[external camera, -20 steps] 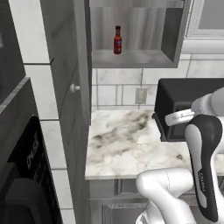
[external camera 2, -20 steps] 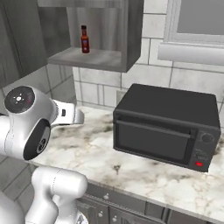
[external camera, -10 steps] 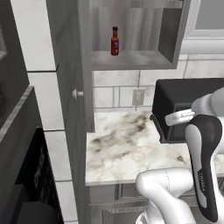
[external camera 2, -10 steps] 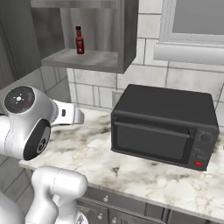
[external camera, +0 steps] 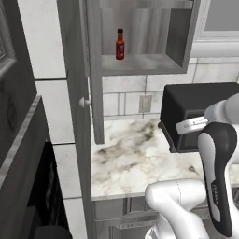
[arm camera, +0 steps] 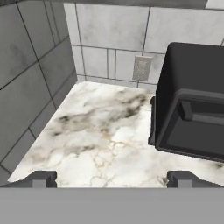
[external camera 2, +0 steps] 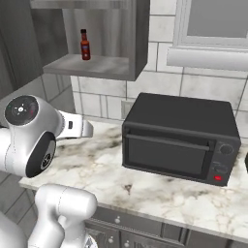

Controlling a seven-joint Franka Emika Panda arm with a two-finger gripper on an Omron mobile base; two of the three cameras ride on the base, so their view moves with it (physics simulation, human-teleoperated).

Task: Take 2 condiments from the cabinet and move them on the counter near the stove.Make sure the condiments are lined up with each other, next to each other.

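Hand view puts the gripper (arm camera: pixel 111 178) high over the marble counter (arm camera: pixel 100 135), fingertips wide apart and empty, so the arm should rise toward the red bottle (external camera: pixel 120 44) standing upright on the open cabinet (external camera: pixel 140 63) shelf at upper centre, clearing the toaster oven (external camera 2: pixel 181 139).

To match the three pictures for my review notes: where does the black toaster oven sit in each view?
Left base view: toaster oven at the right edge, on the counter, partly behind the arm.
Right base view: centre right, front door facing the camera.
Hand view: right side, seen from above and cut by the edge.
Shared landmark: the wall outlet just left of the oven.
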